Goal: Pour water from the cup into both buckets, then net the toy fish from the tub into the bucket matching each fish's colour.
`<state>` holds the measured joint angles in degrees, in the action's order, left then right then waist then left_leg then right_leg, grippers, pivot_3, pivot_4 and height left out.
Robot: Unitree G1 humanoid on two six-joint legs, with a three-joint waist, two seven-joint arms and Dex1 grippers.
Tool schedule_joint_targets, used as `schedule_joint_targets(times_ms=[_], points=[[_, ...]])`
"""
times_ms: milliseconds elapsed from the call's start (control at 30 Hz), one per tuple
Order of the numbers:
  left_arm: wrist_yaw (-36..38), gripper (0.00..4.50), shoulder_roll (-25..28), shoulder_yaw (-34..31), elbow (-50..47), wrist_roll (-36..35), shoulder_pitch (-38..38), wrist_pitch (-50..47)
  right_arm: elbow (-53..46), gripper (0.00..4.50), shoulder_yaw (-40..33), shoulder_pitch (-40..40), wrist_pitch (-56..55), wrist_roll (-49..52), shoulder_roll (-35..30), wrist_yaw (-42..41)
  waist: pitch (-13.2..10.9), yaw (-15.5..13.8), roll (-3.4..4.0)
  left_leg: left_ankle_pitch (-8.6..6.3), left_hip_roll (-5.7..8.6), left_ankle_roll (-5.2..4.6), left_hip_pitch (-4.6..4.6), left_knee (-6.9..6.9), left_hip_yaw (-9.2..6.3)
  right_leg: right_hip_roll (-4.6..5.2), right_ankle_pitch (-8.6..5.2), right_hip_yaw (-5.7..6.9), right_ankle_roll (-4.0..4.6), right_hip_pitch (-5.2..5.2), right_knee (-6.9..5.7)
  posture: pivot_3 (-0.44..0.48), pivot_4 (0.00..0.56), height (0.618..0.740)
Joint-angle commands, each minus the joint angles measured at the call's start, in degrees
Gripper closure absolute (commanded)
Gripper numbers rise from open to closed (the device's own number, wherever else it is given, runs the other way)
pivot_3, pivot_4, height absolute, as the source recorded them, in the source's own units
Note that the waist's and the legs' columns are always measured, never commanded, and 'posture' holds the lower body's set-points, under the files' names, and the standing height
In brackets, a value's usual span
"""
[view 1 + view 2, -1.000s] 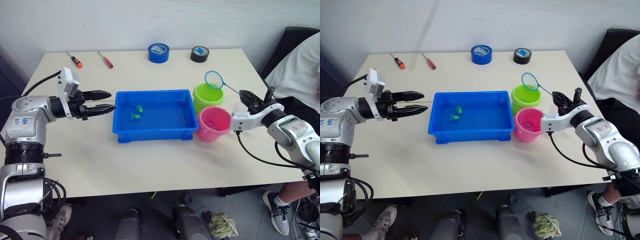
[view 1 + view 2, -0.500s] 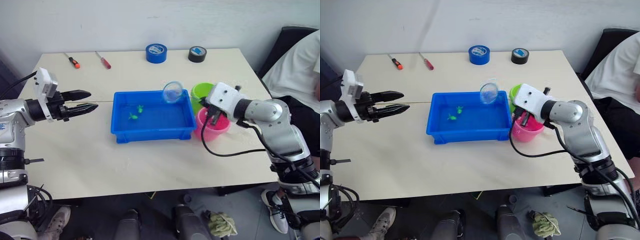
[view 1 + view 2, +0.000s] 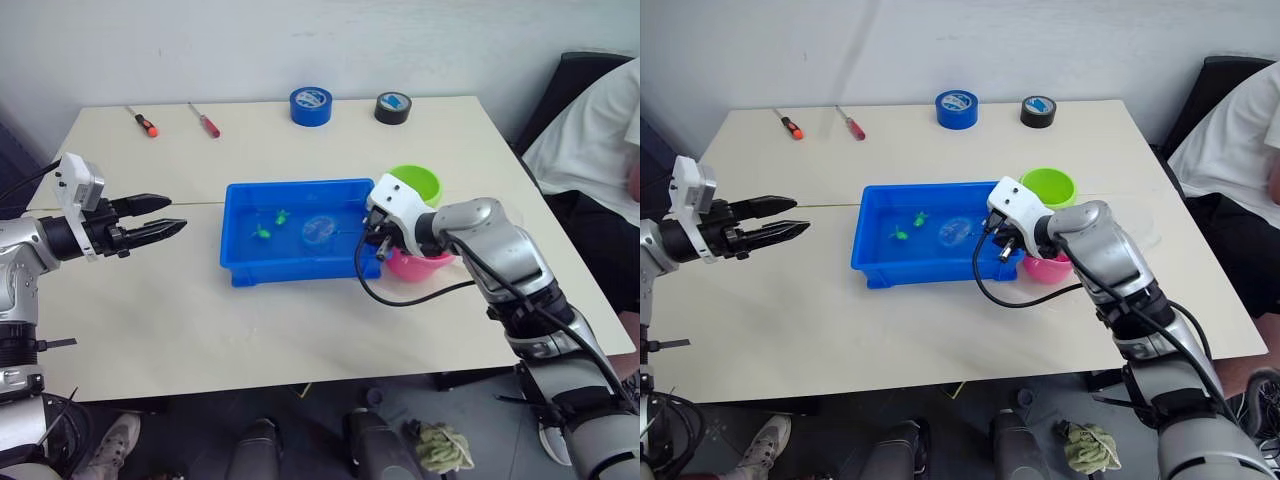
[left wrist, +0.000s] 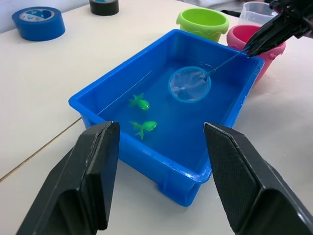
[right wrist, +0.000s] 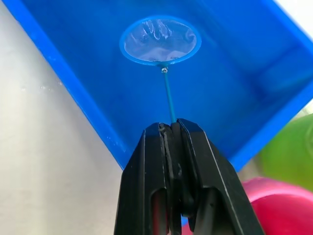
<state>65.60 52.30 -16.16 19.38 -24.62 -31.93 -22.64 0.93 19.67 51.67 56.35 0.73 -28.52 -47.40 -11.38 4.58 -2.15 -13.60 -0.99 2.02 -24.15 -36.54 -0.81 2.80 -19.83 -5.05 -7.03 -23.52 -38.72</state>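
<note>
The blue tub (image 3: 300,187) sits mid-table with water and two green toy fish (image 3: 282,215) (image 3: 263,234) in its left half. My right gripper (image 3: 375,237) is at the tub's right end, shut on the net's thin handle. The net hoop (image 3: 320,229) lies low in the water, right of the fish and apart from them (image 4: 190,84). Right of the tub stand the lime green bucket (image 3: 413,184) and, nearer, the pink bucket (image 3: 425,265). The clear cup (image 4: 257,11) stands beyond the pink bucket. My left gripper (image 3: 177,212) hovers open, left of the tub.
A blue tape roll (image 3: 311,104) and a black tape roll (image 3: 394,106) lie at the table's far edge. Two red-handled screwdrivers (image 3: 144,122) (image 3: 207,120) lie at the far left. A person in a white top (image 3: 600,130) sits at the right.
My right gripper has swung the net from beside the buckets leftward and down into the tub's water. My left gripper has drawn back to the left, away from the tub.
</note>
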Motion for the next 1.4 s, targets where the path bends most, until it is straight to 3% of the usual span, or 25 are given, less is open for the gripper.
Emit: schedule_joint_targets(times_ms=[33,533,867,933,1400], points=[[-0.5,1.47,1.5,-2.1,-2.0,-0.8,0.5,0.3,1.9,4.50,0.2,2.1,0.1,-0.6,1.8,2.3,0.0,0.1,0.00,0.00,0.00,0.00,0.00,0.00,0.00,-0.01,0.00,0.00,0.00,-0.01,-0.01,0.000,0.150,0.734],[-3.1,1.47,1.9,-2.3,-2.6,0.6,2.5,1.7,14.7,4.50,0.5,6.3,-3.5,-1.1,12.0,8.5,0.0,0.3,0.00,0.00,-0.02,0.00,0.00,0.05,0.00,-0.02,0.00,0.01,0.00,-0.06,-0.03,0.000,0.150,0.734],[-5.1,1.47,2.3,-3.2,-3.9,0.3,4.2,1.9,20.2,4.50,-4.7,9.5,-8.2,1.0,18.1,12.7,0.0,0.3,0.00,-0.01,-0.02,0.01,-0.01,0.14,0.00,0.07,0.00,0.01,0.01,-0.07,0.01,0.000,0.150,0.734],[-5.2,1.47,2.2,-3.2,-4.0,0.3,4.3,2.0,20.0,4.50,-5.4,9.6,-8.3,1.1,18.3,13.0,0.0,0.3,0.00,0.00,0.05,0.01,-0.01,0.18,-0.01,0.46,0.00,0.09,0.00,-0.07,0.02,0.000,0.150,0.734],[-3.7,1.47,0.7,-1.8,-2.3,-0.9,0.5,2.8,-8.0,4.50,-7.7,-2.2,2.6,8.3,6.2,6.3,0.0,-0.1,-0.02,0.01,0.18,-0.01,-0.04,0.29,-0.01,0.67,0.00,0.34,0.00,-0.05,0.19,0.000,0.150,0.734]])
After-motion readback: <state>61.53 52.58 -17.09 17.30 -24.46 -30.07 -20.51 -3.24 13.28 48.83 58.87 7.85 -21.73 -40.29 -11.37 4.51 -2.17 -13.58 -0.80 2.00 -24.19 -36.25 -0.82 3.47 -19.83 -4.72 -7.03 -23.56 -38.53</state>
